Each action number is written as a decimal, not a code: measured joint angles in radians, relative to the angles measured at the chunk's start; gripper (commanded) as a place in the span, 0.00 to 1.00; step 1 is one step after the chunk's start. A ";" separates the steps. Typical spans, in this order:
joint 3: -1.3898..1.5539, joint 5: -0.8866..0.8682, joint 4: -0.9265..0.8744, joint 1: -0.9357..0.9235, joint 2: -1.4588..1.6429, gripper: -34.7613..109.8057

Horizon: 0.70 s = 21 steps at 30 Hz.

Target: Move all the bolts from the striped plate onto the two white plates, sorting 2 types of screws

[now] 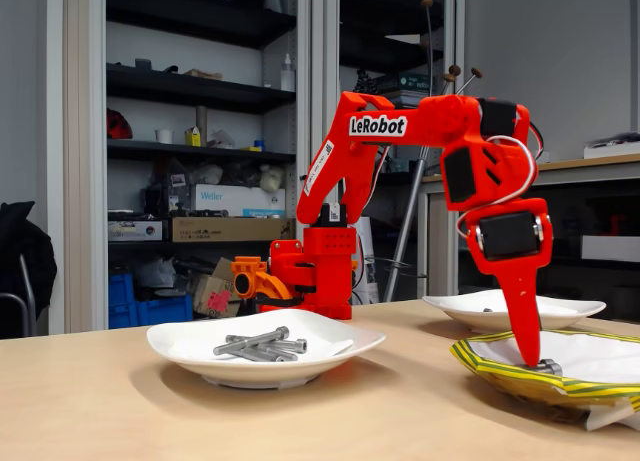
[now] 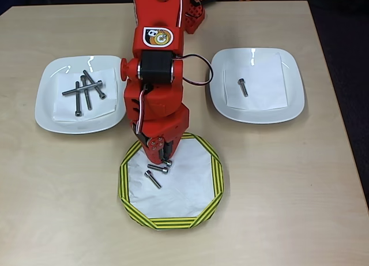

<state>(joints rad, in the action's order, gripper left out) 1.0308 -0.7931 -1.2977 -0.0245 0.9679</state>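
The striped plate (image 2: 202,197) (image 1: 500,373) lies at the near middle of the table. My red gripper (image 2: 166,159) (image 1: 531,360) points straight down into its upper left part, jaws shut and empty beside a short bolt (image 2: 168,161) (image 1: 548,367) that lies on the plate. Two more short bolts (image 2: 158,168) (image 2: 153,179) lie just below the fingertips. In the overhead view, the left white plate (image 2: 49,107) (image 1: 190,346) holds several long bolts (image 2: 85,90) (image 1: 258,346). The right white plate (image 2: 288,98) (image 1: 570,308) holds one short bolt (image 2: 243,87).
The arm's base (image 1: 310,276) stands at the table's far edge between the two white plates. Shelves with boxes (image 1: 200,201) rise behind the table. Bare tabletop (image 2: 288,185) stretches right of the striped plate and along the near edge.
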 measured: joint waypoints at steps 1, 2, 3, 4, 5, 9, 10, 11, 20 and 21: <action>-0.018 0.000 -0.029 0.000 0.000 0.24; -0.037 0.000 -0.049 0.002 0.000 0.24; -0.052 0.000 -0.069 0.005 0.000 0.24; -0.063 0.000 -0.080 0.006 -0.009 0.25; -0.069 0.002 -0.083 0.011 -0.015 0.26; -0.094 0.017 -0.083 0.017 -0.055 0.31; -0.100 0.025 -0.083 0.018 -0.066 0.31; -0.115 0.031 -0.083 0.018 -0.074 0.32; -0.299 0.132 -0.077 0.018 -0.202 0.32; -0.308 0.144 -0.084 0.017 -0.209 0.32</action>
<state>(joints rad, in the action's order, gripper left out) 0.7225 -0.6489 -1.3821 -0.0077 0.7593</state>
